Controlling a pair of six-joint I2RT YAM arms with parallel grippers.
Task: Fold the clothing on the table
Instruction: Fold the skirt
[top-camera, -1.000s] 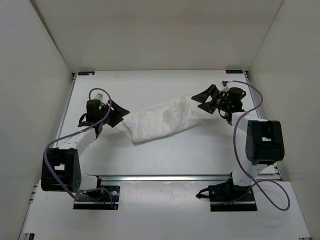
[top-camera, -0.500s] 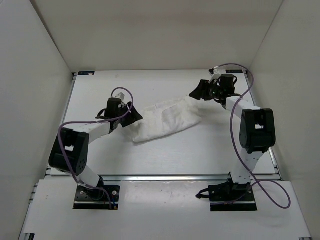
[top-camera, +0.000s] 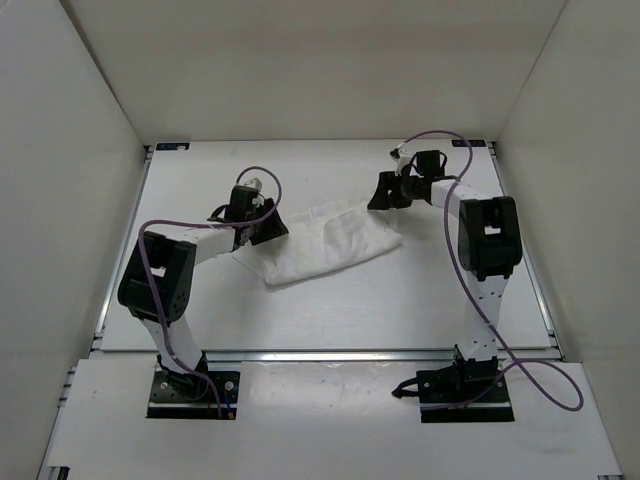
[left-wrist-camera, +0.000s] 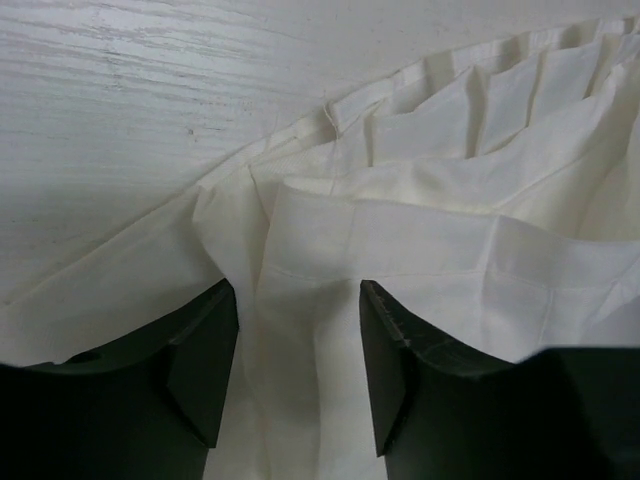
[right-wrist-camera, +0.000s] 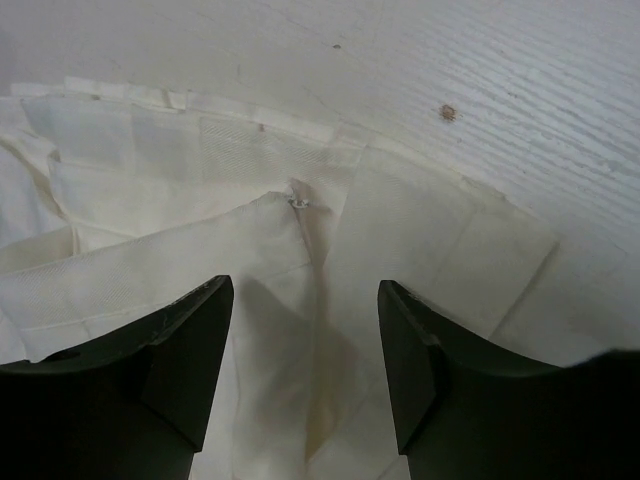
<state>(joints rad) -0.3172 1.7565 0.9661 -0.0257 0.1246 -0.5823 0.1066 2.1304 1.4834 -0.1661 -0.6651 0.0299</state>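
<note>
White table (top-camera: 400, 300), crumpled clothing (top-camera: 330, 242), its ends hidden

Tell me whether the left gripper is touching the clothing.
Cannot tell. In the left wrist view the clothing runs between the spread fingers of the left gripper, but neither contact nor a gap shows plainly.

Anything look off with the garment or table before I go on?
Nothing damaged or spilled. The clothing lies bunched in a slanted band on the table, its back edge gathered into pleats; only a small dark speck marks the tabletop.
</note>
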